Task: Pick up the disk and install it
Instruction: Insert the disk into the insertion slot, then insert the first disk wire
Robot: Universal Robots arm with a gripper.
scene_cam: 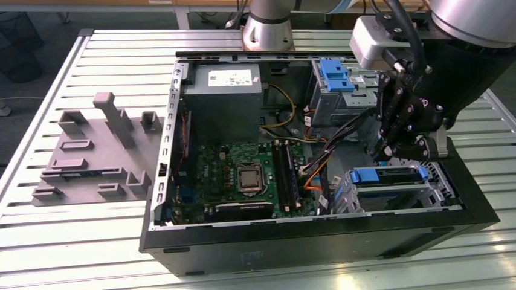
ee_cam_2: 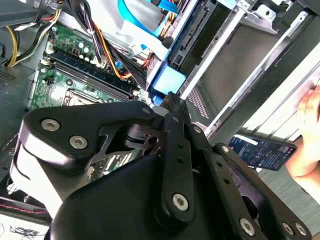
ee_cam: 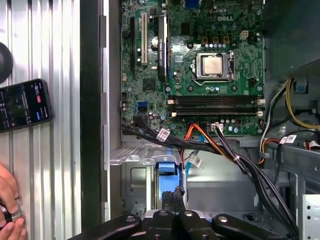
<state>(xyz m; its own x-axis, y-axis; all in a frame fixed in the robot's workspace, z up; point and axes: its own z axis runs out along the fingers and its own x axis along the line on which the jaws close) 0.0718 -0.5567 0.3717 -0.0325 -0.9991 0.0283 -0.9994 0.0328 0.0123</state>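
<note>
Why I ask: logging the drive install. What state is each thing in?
Black desktop computer case: lying on its side, side panel off.
Silver-grey hard disk with blue plastic rails: sitting in the metal drive cage, not lifted.
Black gripper: jaws shut, tips at the disk's blue rail.
Square metal processor: uncovered, no cooler.
Black smartphone: screen lit, held in a person's hand.
</note>
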